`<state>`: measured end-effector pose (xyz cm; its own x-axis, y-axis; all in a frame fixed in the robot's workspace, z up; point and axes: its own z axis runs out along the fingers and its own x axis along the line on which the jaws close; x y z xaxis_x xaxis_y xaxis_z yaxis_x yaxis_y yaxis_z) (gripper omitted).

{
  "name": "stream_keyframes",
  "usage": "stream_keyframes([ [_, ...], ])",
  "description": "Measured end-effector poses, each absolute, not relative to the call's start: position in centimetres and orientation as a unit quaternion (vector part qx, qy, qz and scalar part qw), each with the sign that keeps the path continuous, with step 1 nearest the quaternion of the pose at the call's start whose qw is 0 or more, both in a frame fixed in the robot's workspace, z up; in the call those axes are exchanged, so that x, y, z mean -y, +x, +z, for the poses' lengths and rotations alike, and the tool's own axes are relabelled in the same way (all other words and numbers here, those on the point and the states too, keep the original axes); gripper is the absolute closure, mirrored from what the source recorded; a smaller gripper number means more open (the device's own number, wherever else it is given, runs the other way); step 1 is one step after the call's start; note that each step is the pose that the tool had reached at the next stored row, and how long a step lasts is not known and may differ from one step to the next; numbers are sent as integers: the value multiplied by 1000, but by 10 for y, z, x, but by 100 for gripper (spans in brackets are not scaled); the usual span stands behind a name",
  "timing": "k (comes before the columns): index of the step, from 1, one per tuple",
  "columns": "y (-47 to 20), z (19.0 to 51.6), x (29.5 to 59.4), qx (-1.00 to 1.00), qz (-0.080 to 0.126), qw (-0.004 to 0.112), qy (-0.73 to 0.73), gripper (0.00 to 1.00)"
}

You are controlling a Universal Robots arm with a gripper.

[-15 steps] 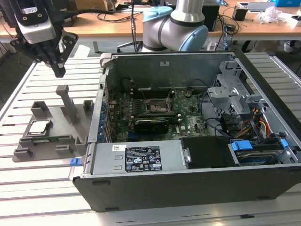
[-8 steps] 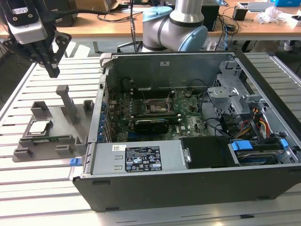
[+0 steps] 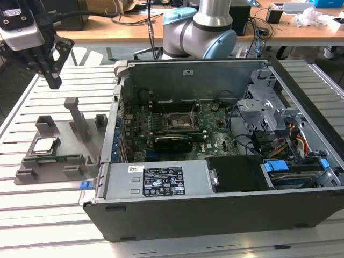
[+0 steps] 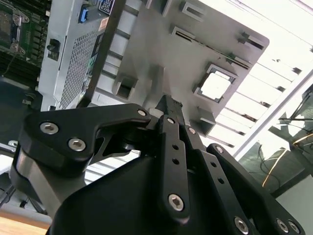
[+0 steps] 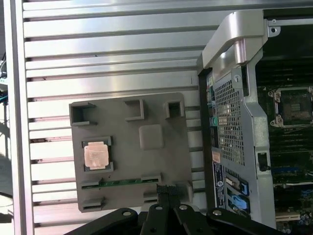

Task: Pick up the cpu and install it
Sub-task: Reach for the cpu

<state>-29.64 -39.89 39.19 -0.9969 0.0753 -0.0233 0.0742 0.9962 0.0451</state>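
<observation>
Closest in both wrist views, the gripper [image 4: 167, 103] has its fingertips pressed together, pinching nothing, raised over the slatted table [image 3: 59, 215]. The cpu [image 3: 44, 145] lies flat in a square recess of the grey holder tray [image 3: 67, 133], on the exterior view's left of the open computer case [image 3: 188, 72], well apart from the motherboard socket [image 3: 177, 121] inside it.

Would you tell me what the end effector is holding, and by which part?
Nothing: the end effector hangs empty, and the cpu lies in the grey tray.

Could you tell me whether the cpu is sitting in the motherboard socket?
No, the cpu lies in the grey holder tray beside the case.
</observation>
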Motion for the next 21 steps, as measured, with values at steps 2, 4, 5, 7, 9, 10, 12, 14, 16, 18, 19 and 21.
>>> stream_keyframes([
  [2,-300,392,399,-999,22,12,37,89],
  [4,-305,392,399,-999,22,12,37,89],
  [5,-307,392,399,-999,22,12,37,89],
  [7,-312,392,399,-999,22,12,37,89],
  [9,-315,392,399,-999,22,12,37,89],
  [10,-316,392,399,-999,22,13,37,89],
  [12,-320,392,399,-999,22,12,37,89],
  [14,-323,391,399,-999,22,12,37,89],
  [16,-326,391,399,-999,22,12,37,89],
  [18,-328,391,399,-999,22,13,37,89],
  [19,-329,391,399,-999,22,12,37,89],
  [21,-332,391,399,-999,22,12,37,89],
])
